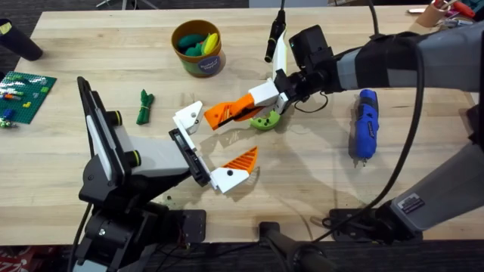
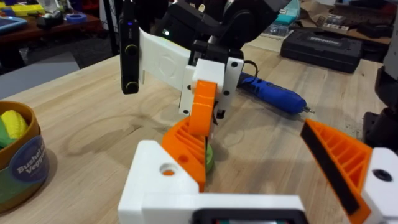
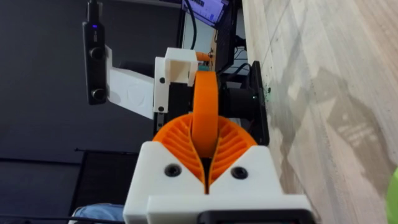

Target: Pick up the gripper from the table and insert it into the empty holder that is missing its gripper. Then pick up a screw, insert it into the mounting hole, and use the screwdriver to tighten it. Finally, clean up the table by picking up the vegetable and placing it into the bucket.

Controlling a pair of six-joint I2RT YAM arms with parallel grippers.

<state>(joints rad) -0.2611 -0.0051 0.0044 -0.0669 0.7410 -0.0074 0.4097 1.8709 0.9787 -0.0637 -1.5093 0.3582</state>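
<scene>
Right tool brings the orange finger to the bare holder

The dark green leafy vegetable (image 1: 144, 106) lies on the table (image 1: 302, 189), a little way left of the holder (image 1: 189, 117). The holder is the bare white bracket with a hole, and it is one jaw of the left tool (image 1: 219, 140). The other jaw carries a short ribbed orange triangle (image 1: 243, 158), and the two jaws are spread wide apart with nothing between them. The tan bucket (image 1: 197, 47) stands behind the holder. The long orange gripper finger (image 1: 231, 112) is just right of the holder, up off the table, with its wide end right at the holder. The right tool (image 1: 276, 92) is squeezed tight on the finger's thin end. A lime green disc (image 1: 265, 119) lies under it. The blue screwdriver (image 1: 365, 121) lies far right of the holder.
</scene>
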